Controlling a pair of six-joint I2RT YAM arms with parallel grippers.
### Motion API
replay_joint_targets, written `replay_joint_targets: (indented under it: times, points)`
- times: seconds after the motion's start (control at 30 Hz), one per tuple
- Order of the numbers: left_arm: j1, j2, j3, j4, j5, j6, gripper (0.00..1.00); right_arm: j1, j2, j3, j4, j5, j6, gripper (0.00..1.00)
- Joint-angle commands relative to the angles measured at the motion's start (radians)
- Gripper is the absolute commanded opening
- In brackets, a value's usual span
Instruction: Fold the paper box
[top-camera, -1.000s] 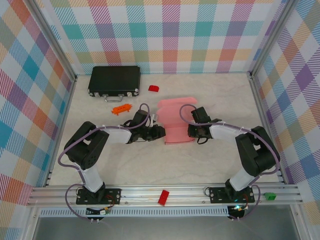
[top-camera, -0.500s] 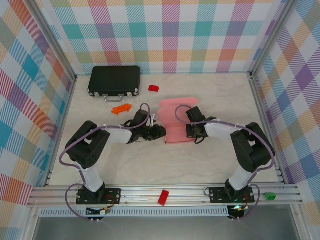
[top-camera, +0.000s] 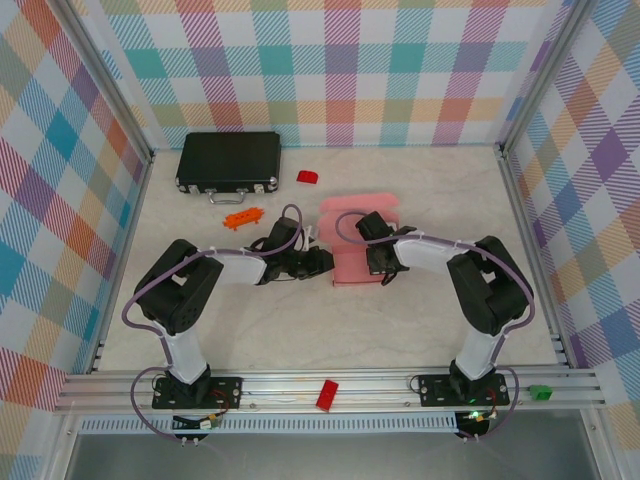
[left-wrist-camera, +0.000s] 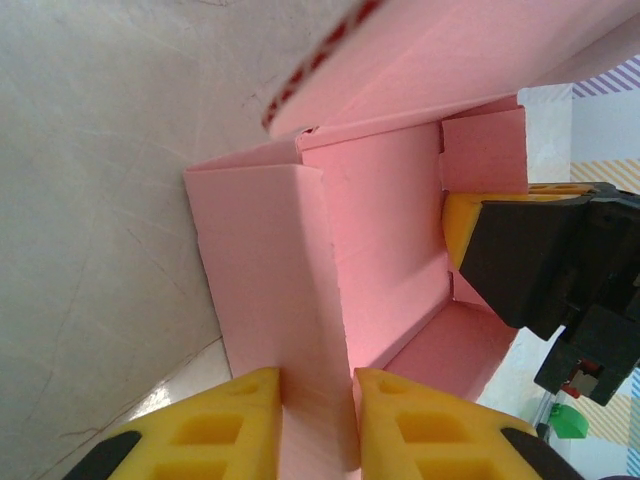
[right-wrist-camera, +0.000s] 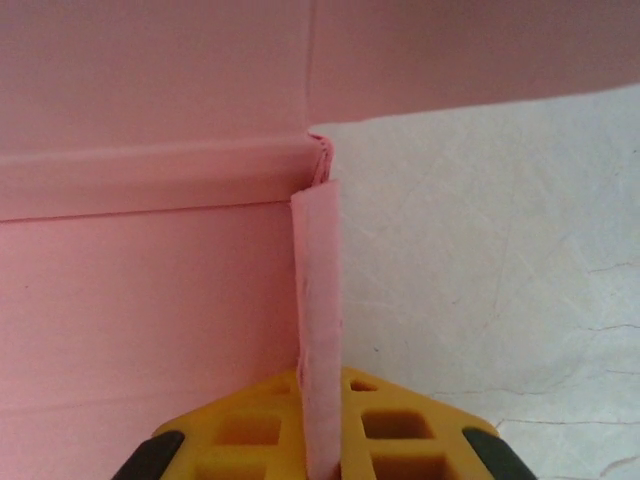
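The light-pink thin-card paper box (top-camera: 349, 268) stands half-formed on the pale marbled tabletop (top-camera: 420, 320), just right of the middle of the overhead frame. Some of its walls are raised, and a wide flap lies flat toward the top of the frame. The two arms meet at it from either side.

The left gripper (left-wrist-camera: 317, 425) comes in from the left of the overhead frame. In its own wrist view the yellow fingertips (left-wrist-camera: 235, 425) sit at the bottom edge, clamped on an upright folded wall of the box that runs up the centre. Beyond that wall the pink floor opens out, with a small square tab at the upper right and a line of red dashes along a flap edge near the top.

The right gripper (right-wrist-camera: 322, 430) reaches over the box's right half. In its wrist view the yellow fingers at the bottom centre are pinched on a thin doubled wall of card standing upright, with pink panel to the left and bare table to the right. Its black and yellow body also shows at the right middle of the left wrist view, inside the box.

A black rectangular hard case (top-camera: 228, 160) lies at the upper left of the overhead frame, with a small red block (top-camera: 307, 177) just to its right and an orange plastic piece (top-camera: 243, 216) below it. Another red block (top-camera: 327, 394) rests on the aluminium rail (top-camera: 280, 385) at the bottom centre, and a small green piece (top-camera: 540, 392) sits at the lower right
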Motion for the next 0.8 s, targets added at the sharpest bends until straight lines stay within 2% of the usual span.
replay_joint_targets:
  times: [0.0, 0.17, 0.4, 0.77]
  points:
    - [-0.011, 0.026, 0.007, -0.035, 0.012, 0.006, 0.24, -0.003, 0.051, -0.004, -0.081, 0.063, 0.007, 0.12]
    - [-0.01, 0.026, 0.007, -0.038, 0.009, 0.005, 0.23, -0.003, 0.045, -0.009, -0.07, 0.048, 0.01, 0.14]
    - [-0.011, 0.02, 0.007, -0.044, 0.007, 0.007, 0.24, -0.004, -0.037, -0.004, -0.04, -0.031, 0.023, 0.21]
    - [-0.011, 0.021, 0.008, -0.045, 0.009, 0.008, 0.23, -0.006, -0.08, 0.031, -0.06, -0.015, 0.042, 0.35]
